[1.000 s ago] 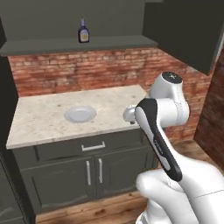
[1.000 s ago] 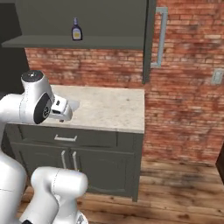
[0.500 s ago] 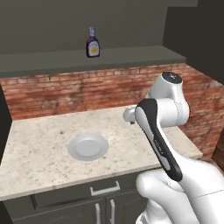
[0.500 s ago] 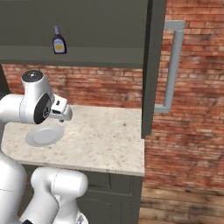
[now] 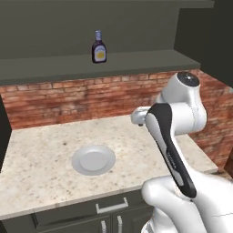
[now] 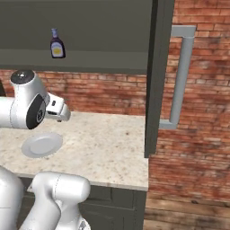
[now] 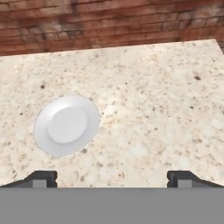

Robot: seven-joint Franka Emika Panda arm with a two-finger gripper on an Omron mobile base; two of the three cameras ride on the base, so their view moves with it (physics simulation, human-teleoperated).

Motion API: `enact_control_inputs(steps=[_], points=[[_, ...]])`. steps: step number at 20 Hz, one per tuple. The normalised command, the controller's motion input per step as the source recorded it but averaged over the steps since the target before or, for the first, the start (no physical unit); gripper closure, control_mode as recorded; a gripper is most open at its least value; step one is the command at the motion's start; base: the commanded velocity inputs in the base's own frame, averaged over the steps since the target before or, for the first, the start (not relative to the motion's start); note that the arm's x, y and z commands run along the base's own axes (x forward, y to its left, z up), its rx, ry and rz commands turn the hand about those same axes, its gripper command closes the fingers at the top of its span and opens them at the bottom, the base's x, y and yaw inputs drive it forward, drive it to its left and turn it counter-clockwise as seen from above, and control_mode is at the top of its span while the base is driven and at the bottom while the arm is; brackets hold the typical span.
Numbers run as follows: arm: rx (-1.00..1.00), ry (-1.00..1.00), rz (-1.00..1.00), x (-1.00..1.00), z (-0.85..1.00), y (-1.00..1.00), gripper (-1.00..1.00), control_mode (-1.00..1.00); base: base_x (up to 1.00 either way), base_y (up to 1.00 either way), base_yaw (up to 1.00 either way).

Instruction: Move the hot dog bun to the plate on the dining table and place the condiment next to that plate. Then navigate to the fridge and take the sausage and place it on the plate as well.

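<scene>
Step in hand, by my reading: getting at the condiment. Small dark glass sauce bottle with yellow label (image 5: 98, 47) stands upright on the grey shelf (image 5: 136, 61), above the round white plate (image 5: 93, 159) on the speckled stone table (image 5: 41, 154). Claw (image 7: 112, 178) apart, empty, aimed down at the table. Next: raise to shelf height.

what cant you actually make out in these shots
- Bottle on the shelf: label too small to read in both base views.
- End effector: in the hand view the fingertips are in sight above the bottom edge; they stand wide apart.
- Plate: in the right base view its left edge is clear of the arm.
- Counter: cut off at the left edge of the left base view.
</scene>
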Motion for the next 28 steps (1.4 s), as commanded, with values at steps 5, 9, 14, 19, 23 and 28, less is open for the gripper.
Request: enact_control_inputs(steps=[5, 9, 14, 19, 23, 28], points=[[0.0, -0.41, 0.0, -0.34, 0.82, 0.0, -1.0, -1.0, 0.0, 0.0, 0.0], [0.03, -0.34, 0.04, -0.01, 0.99, -0.01, -1.0, -1.0, 0.0, 0.0, 0.0], [0.1, -0.23, 0.08, 0.32, 0.91, 0.0, -1.0, -1.0, 0.0, 0.0, 0.0], [0.09, -0.02, 0.05, 0.7, 0.63, 0.01, -1.0, -1.0, 0.0, 0.0, 0.0], [0.05, 0.14, 0.04, 0.9, 0.36, 0.18, -1.0, -1.0, 0.0, 0.0, 0.0], [0.05, 0.23, 0.11, 0.86, 0.11, 0.04, -1.0, -1.0, 0.0, 0.0, 0.0]])
